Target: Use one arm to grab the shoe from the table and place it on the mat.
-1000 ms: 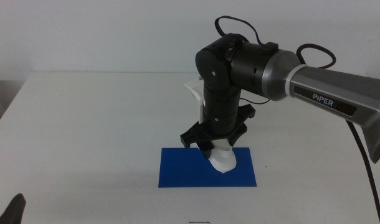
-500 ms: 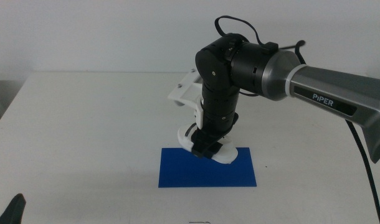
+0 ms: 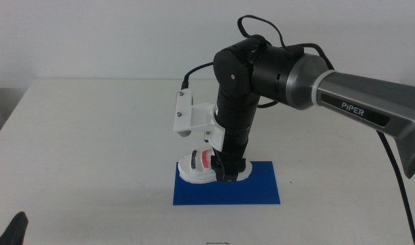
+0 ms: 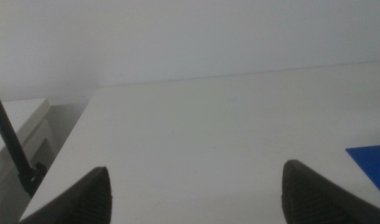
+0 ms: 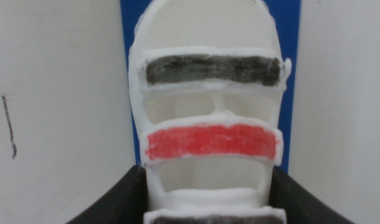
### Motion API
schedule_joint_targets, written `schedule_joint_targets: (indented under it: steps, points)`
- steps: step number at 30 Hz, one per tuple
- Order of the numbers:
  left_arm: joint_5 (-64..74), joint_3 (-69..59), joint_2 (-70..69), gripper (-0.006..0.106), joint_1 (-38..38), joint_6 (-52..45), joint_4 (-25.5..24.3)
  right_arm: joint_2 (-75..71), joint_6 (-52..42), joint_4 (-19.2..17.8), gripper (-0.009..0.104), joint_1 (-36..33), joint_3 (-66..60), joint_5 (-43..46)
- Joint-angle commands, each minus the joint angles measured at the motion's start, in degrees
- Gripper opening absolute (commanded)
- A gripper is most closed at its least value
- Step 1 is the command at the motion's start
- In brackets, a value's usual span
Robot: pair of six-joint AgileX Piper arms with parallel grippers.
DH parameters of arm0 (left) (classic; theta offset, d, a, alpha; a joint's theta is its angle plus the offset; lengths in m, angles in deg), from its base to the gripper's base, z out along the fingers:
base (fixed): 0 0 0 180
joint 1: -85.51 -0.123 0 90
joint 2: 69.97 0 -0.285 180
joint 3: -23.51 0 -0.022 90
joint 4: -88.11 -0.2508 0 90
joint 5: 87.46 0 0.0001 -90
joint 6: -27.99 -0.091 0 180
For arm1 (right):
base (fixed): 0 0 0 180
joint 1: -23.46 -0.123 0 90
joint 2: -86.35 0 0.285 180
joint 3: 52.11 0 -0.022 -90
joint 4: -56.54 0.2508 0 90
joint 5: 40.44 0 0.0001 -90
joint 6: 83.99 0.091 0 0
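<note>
White table (image 3: 92, 143) w/ blue mat (image 3: 262, 190); right pincer (image 3: 224, 170) clenched on shoe (image 3: 201, 168); left pincer (image 4: 193, 186) spread.

**Surroundings: Wall, Side Furniture, Lighting**

A plain white wall (image 3: 112, 34) stands behind my workspace. It meets the far edge of the white table (image 3: 92, 136) in a straight line and carries no markings. Past the table's left edge, my left wrist camera shows a pale unit (image 4: 31, 115) with a stepped top; its type cannot be determined. A thin black rod or cable (image 4: 8, 134) runs diagonally in front of it. Lighting is even and diffuse, and shadows are soft.
</note>
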Motion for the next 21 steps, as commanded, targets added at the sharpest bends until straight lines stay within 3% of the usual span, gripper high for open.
schedule_joint_targets:
  steps: [1,13,21]
  points:
    - [-4.8,0.2,-1.1,0.094,0.2,0.8,0.5,-3.7,0.1,0.7,-0.001,0.0,1.8,0.4]
    - [-4.8,0.2,-1.1,0.094,0.2,0.8,0.5,-2.0,3.0,-0.1,-0.001,0.0,1.7,0.5]
    - [-4.8,0.2,-1.1,0.094,0.2,0.8,0.5,0.7,3.0,-4.1,-0.001,0.0,1.7,0.7]
